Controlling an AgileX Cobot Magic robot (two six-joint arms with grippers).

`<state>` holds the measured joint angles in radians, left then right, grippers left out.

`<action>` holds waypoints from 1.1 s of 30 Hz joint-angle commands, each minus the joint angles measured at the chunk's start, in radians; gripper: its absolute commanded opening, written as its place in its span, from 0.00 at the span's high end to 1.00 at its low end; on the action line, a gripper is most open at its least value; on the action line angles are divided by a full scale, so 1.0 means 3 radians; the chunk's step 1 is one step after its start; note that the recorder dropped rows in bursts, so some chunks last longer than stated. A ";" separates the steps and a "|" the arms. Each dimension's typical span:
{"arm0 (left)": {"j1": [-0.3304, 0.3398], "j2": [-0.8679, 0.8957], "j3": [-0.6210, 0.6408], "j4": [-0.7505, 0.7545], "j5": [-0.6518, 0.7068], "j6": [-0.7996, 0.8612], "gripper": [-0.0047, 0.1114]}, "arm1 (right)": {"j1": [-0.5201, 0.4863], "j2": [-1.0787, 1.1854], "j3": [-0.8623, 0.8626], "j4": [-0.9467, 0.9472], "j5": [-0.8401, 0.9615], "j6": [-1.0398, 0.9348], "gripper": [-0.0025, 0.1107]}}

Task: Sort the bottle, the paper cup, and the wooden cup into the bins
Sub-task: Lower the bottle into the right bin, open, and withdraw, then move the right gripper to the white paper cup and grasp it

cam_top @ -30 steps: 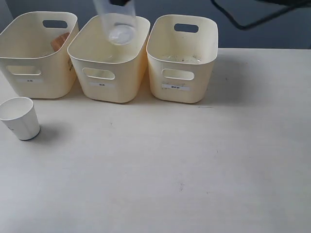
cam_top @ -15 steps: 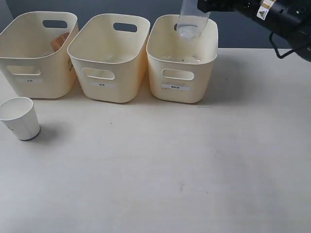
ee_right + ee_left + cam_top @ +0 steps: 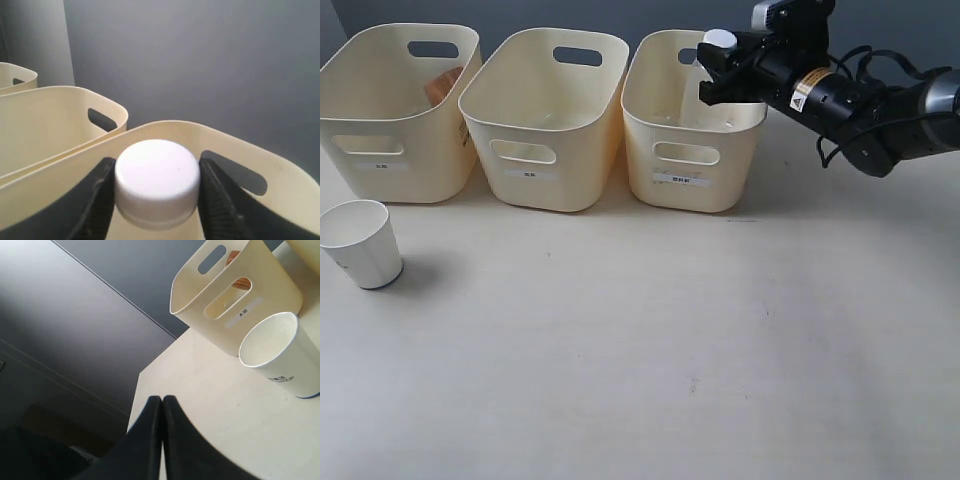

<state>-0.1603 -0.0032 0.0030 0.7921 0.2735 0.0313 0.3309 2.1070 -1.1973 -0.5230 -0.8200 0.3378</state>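
Observation:
Over the right bin (image 3: 695, 150) my right gripper (image 3: 723, 72) is shut on the clear bottle, whose white cap (image 3: 719, 40) points up; the body hangs inside the bin's far right corner. In the right wrist view both black fingers (image 3: 102, 192) press the sides of the cap (image 3: 157, 175). The white paper cup (image 3: 360, 243) stands upright at the table's left edge. Brown wood of the wooden cup (image 3: 446, 82) shows inside the left bin (image 3: 380, 150). My left gripper (image 3: 162, 401) is shut and empty, high over the table near the paper cup (image 3: 280, 355).
The middle bin (image 3: 545, 170) stands between the other two, all three in a row along the back of the table (image 3: 670, 340). The left bin (image 3: 270, 302) sits just behind the paper cup. The right arm (image 3: 860, 105) reaches in from the right.
The right arm carried the bottle from above the middle bin across to the right bin and lowered it, so its cap and the gripper now show. The paper cup has not moved.

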 commanded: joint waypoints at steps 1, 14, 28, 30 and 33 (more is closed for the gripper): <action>-0.0002 0.0011 -0.0010 0.0008 -0.0025 -0.0009 0.96 | -0.0012 0.0008 -0.0020 -0.0059 0.0122 0.0062 0.99; -0.0002 0.0011 -0.0010 0.0008 -0.0025 -0.0009 0.96 | 0.0002 0.0008 -0.0020 -0.0255 0.0213 0.0220 0.70; -0.0002 0.0011 -0.0010 0.0008 -0.0025 -0.0009 0.96 | 0.0025 0.0008 -0.0020 -0.0860 0.0070 0.0438 0.49; -0.0002 0.0011 -0.0010 0.0008 -0.0025 -0.0009 0.96 | 0.0025 -0.0007 -0.0020 -0.0941 0.0019 0.0487 0.49; -0.0002 0.0011 -0.0010 0.0008 -0.0025 -0.0009 0.96 | 0.0025 -0.0097 -0.0020 -0.0957 -0.0080 0.0510 0.49</action>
<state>-0.1603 -0.0032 0.0030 0.7921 0.2735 0.0313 0.3408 2.1090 -1.1991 -0.7999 -0.8026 0.4807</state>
